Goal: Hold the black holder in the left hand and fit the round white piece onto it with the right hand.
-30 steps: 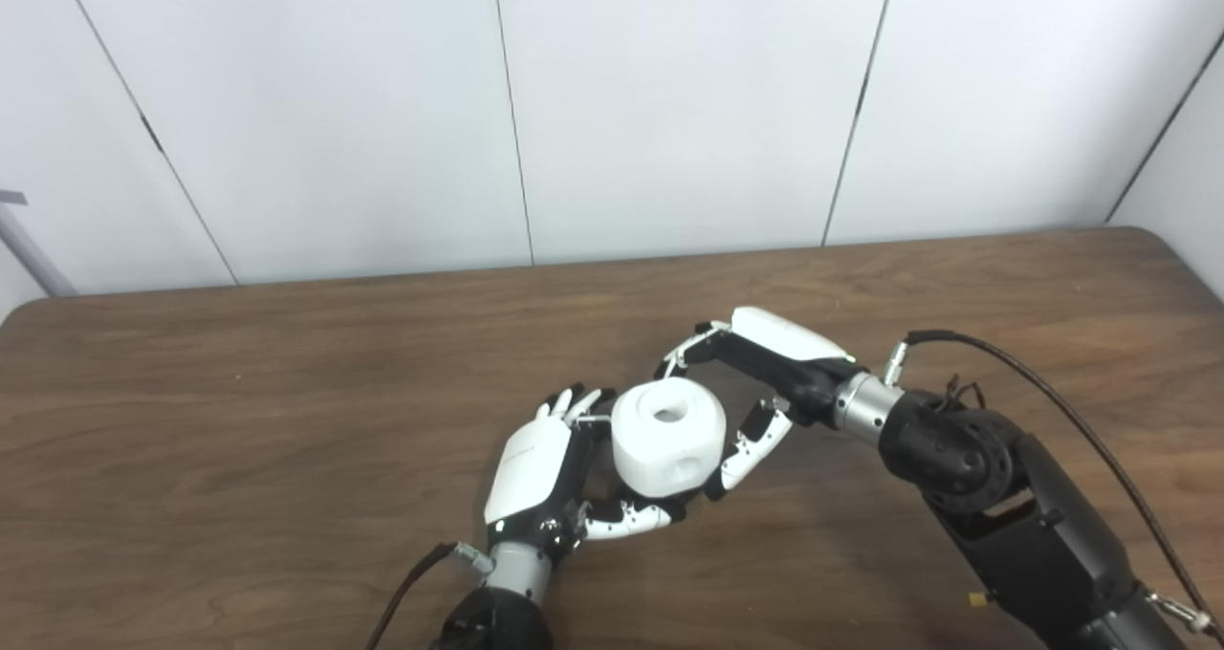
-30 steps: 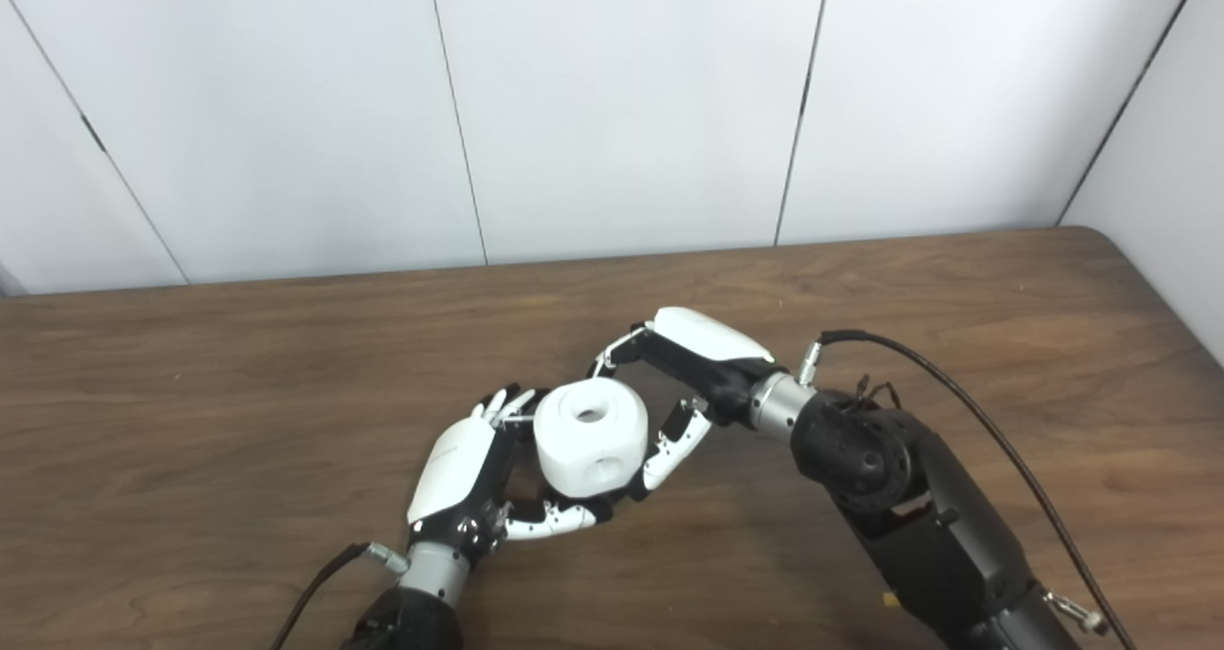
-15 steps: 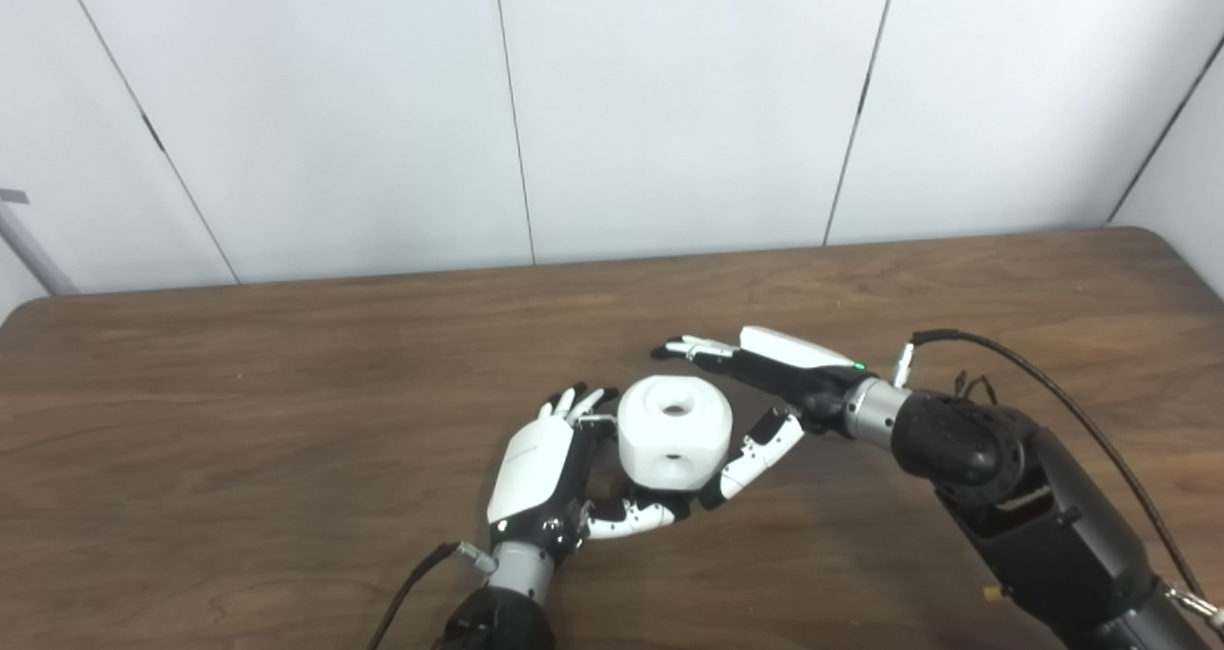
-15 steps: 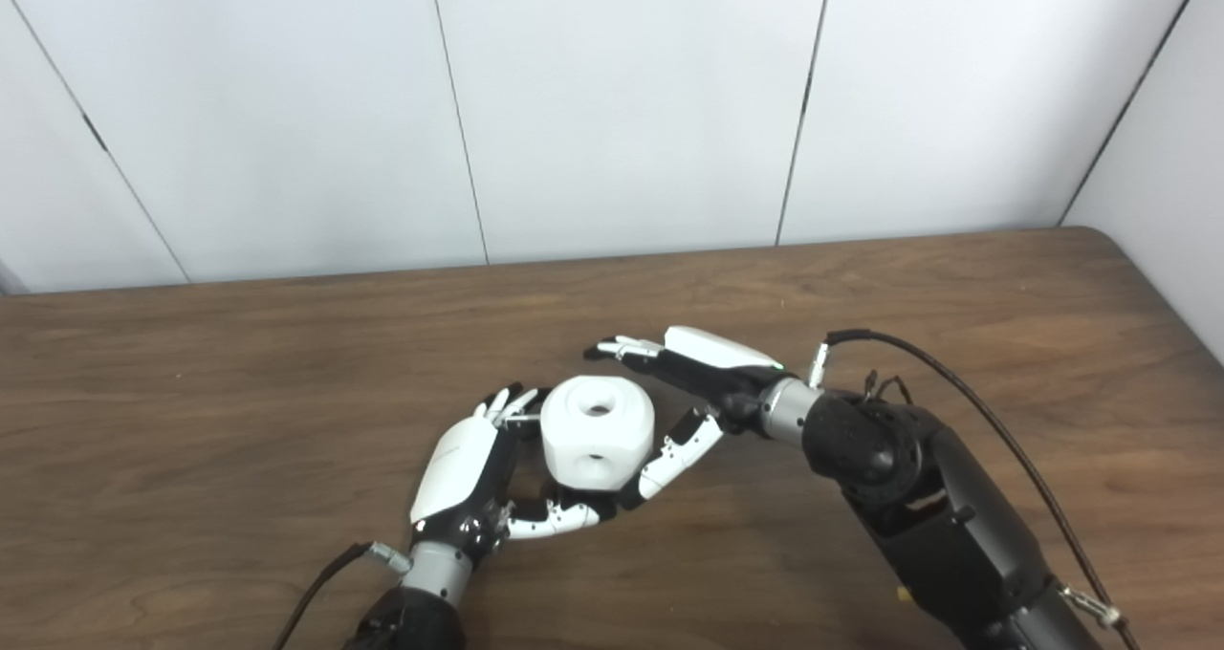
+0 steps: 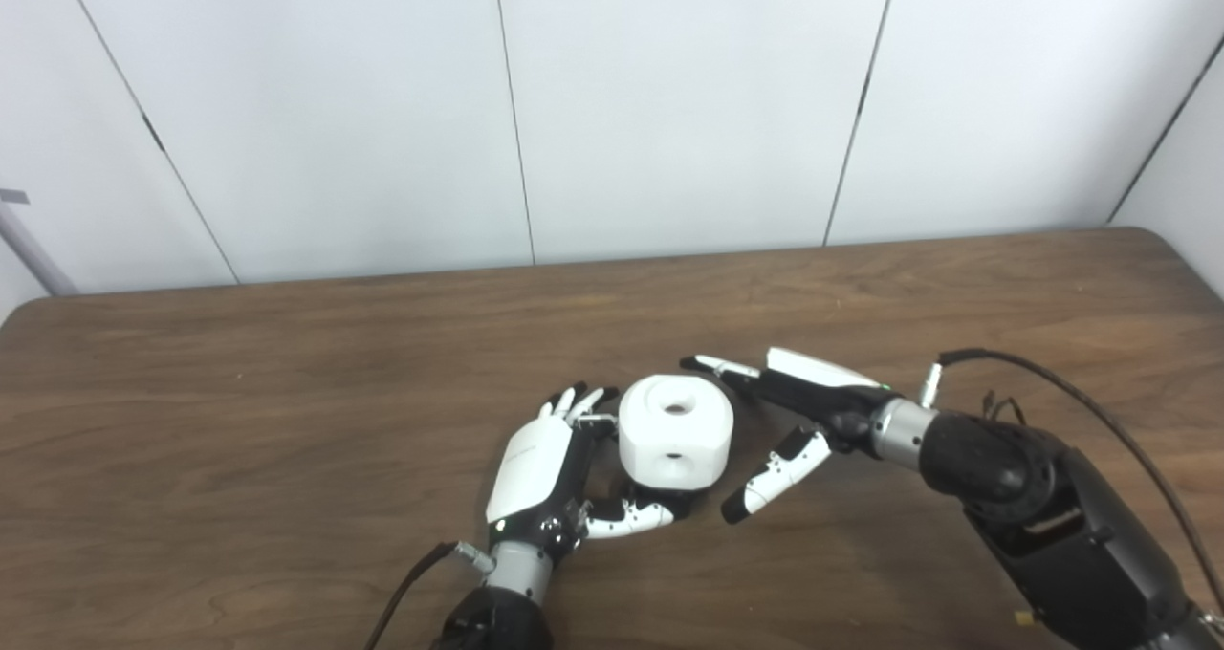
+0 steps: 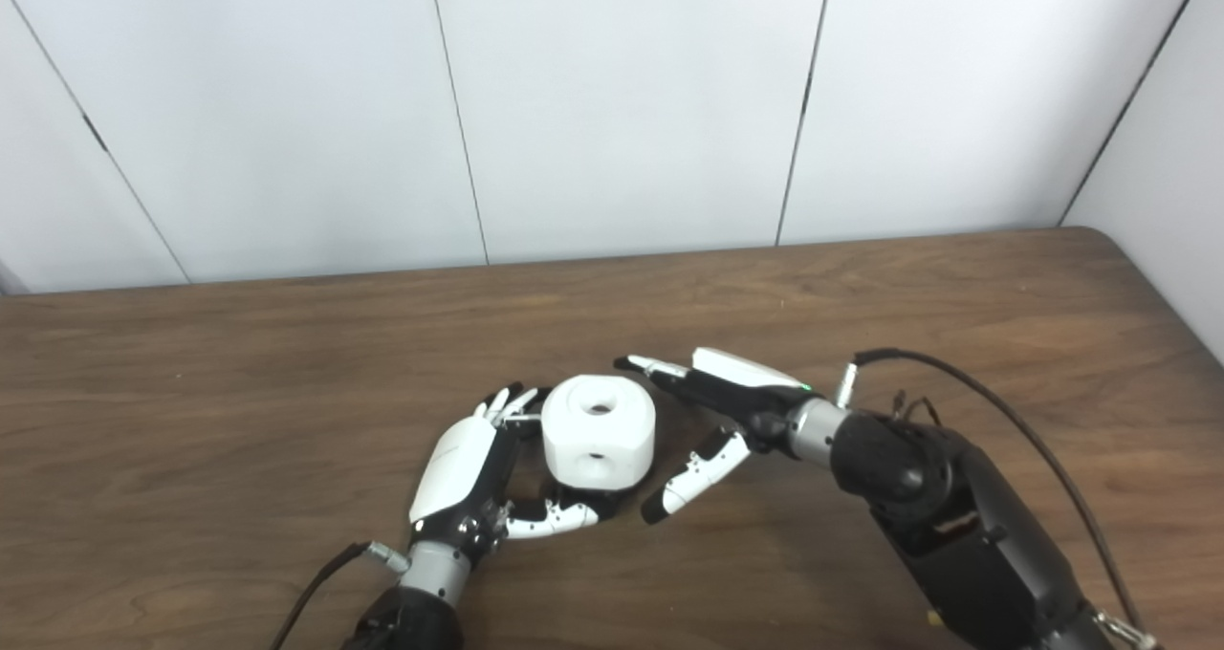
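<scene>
White piece (image 5: 675, 431) rests in left hand (image 5: 535, 473); right hand (image 5: 798, 411) spread beside.

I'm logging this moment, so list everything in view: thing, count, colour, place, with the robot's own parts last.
Round white piece: one, white, with a hole on top and another on its side, at the middle of the table, seated in the left hand.
Black holder: barely visible, hidden beneath the white piece and inside the left hand's fingers; I cannot point to it surely.
Table: one, dark brown wood, fills the lower picture.
Wall panels: white, with dark seams, behind the table.
Left hand: one, white and black, curled around the base below the white piece.
Right hand: one, white and black, open, just right of the piece, not touching it.
</scene>
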{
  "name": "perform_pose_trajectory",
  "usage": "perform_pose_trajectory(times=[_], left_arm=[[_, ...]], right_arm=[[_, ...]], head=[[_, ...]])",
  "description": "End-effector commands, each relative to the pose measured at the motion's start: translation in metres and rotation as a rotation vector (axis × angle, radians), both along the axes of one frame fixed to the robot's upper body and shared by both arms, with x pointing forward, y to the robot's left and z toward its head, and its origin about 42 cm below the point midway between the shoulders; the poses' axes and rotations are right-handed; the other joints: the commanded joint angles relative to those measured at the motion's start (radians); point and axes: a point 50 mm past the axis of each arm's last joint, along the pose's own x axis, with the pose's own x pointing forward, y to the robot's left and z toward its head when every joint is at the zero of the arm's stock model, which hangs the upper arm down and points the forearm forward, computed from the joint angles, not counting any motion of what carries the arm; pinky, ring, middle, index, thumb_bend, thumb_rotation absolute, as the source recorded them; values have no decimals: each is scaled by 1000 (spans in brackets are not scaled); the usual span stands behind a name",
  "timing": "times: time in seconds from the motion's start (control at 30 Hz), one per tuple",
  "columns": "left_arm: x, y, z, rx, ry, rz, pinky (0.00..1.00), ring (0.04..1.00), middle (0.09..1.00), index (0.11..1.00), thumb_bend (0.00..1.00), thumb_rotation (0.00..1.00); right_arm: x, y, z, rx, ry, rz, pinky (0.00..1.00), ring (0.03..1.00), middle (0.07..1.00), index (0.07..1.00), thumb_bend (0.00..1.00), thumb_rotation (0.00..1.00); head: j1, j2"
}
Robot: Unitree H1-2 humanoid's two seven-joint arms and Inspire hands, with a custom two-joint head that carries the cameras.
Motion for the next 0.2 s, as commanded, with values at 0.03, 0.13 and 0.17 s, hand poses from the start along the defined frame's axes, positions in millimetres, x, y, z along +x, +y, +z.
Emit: perform_pose_trajectory(times=[0.03,0.13,0.17], left_arm=[[4,6,-1,-5,19,0,1000,1000,919,480,522,48],[8,12,-1,-6,20,13,1000,1000,918,479,522,49],[9,14,-1,-2,25,15,1000,1000,921,480,522,50]], right_arm=[[-2,-21,15,95,-71,-67,1000,1000,1000,1000,1000,473],[-13,-39,5,184,-72,-142,942,1000,1000,1000,1000,519],[-17,-45,1,188,-74,-170,893,1000,1000,1000,1000,533]], head=[[-1,-2],[-4,-8],[-6,-10]])
